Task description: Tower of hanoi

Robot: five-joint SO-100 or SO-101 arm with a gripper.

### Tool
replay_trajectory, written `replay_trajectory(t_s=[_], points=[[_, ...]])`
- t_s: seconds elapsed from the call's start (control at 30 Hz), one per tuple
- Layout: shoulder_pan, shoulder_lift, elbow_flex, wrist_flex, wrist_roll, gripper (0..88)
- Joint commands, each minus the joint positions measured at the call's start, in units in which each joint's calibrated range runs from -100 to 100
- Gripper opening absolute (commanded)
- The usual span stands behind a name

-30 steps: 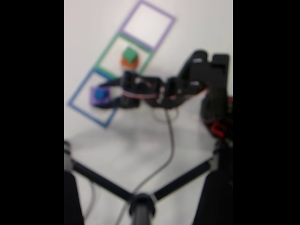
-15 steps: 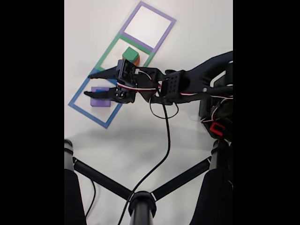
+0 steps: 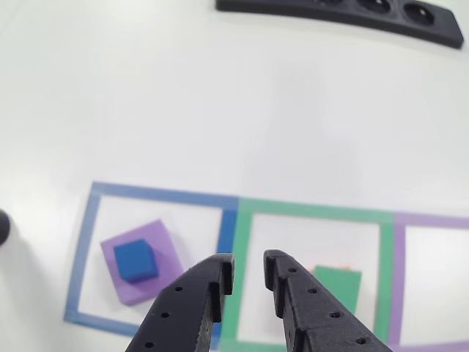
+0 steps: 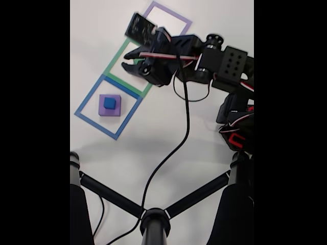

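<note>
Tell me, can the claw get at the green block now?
Probably yes. The claw hangs empty and open just above the green block, which has nothing on top of it.

white table (image 3: pixel 183 95) | black power strip (image 3: pixel 344 15) | even light

The other view rode close behind the gripper (image 3: pixel 245 265), looking forward and down at the tape squares (image 3: pixel 238 257). The fixed view hung high overhead, farther off. Both shared the blue cube (image 3: pixel 135 260) on its purple block (image 4: pixel 110 105).
</note>
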Motion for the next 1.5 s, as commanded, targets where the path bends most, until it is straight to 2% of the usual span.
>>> replay_trajectory(t_s=[0.0, 0.13, 0.3, 0.4, 0.53, 0.67, 0.77, 0.8, 1.07, 1.47], points=[[3.0, -2.3, -21.4, 25.1, -9.3, 0.1], [6.2, -1.0, -34.8, 38.7, -15.2, 0.1], [12.0, -0.8, -42.6, 47.2, -15.0, 0.1], [15.1, -1.7, -42.5, 48.4, -14.5, 0.5], [16.8, -3.3, -38.7, 47.1, -12.7, 6.2], [17.7, -6.4, -29.4, 41.2, -7.3, 11.2], [18.6, -10.4, -19.5, 36.3, 5.0, 17.5], [18.9, -11.7, -16.5, 34.7, 5.9, 19.3], [20.9, -16.1, 5.0, 16.2, 5.9, 25.4], [19.2, -12.8, 35.3, -29.3, 5.9, 30.6]])
